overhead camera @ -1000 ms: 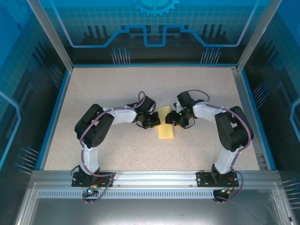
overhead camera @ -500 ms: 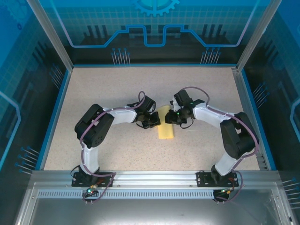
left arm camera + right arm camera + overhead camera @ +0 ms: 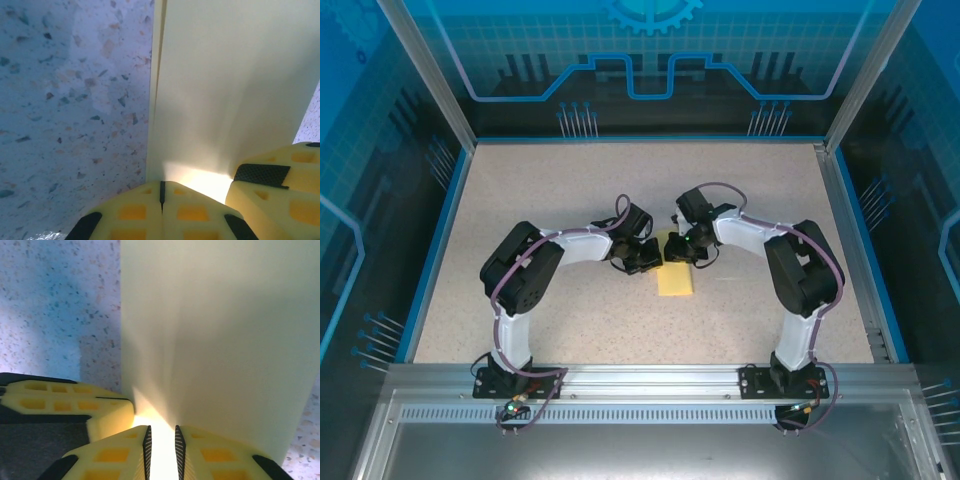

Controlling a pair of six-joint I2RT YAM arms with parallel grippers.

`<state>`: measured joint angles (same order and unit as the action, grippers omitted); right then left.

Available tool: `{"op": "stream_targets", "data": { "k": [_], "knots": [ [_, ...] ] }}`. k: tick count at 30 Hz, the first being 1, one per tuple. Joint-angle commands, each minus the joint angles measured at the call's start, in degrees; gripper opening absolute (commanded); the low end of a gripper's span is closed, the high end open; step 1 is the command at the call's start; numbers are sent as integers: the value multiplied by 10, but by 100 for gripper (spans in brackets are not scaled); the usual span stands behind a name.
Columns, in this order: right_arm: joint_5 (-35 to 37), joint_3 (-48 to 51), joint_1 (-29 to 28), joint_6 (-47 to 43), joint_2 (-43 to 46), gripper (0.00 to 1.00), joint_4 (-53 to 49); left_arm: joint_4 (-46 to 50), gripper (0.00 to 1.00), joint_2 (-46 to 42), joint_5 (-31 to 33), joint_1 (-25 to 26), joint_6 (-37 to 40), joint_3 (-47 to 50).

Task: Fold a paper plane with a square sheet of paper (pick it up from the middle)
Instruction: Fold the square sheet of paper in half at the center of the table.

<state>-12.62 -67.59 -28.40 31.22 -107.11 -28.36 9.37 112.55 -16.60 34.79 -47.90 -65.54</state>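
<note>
The pale-yellow sheet of paper point(image 3: 676, 279), folded into a narrow strip, lies flat at the table's centre. My left gripper point(image 3: 648, 259) is at the strip's far left edge. In the left wrist view its jaws point(image 3: 161, 192) are shut, tips against the paper point(image 3: 225, 85), whose layered edge runs ahead. My right gripper point(image 3: 684, 247) is over the strip's far end. Seen from the right wrist, its jaws point(image 3: 161, 442) stand a narrow gap apart, with the paper point(image 3: 215, 330) lit brightly in the gap. Each wrist view catches the other gripper's finger beside it.
The speckled tabletop point(image 3: 550, 190) has a blue rim and dark, blue-patterned walls on the left, right and far sides. Both arms bend inward, their grippers nearly touching above the strip. Bare table lies to the left, right and far side.
My right gripper has swung left and slightly away from me, from beside the strip onto its far end. The left gripper and the paper have stayed put.
</note>
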Motion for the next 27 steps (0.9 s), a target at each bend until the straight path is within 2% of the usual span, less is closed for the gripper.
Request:
{"op": "stream_targets", "data": {
  "k": [1,13,27],
  "knots": [
    [0,5,10,-14,-10,23,-12,79,0,32,38,5,5,11],
    [-71,61,49,-49,-15,20,66,79,0,32,35,5,6,16],
    [-105,138,91,-65,20,13,127,75,0,32,38,5,7,22]
  ]
}}
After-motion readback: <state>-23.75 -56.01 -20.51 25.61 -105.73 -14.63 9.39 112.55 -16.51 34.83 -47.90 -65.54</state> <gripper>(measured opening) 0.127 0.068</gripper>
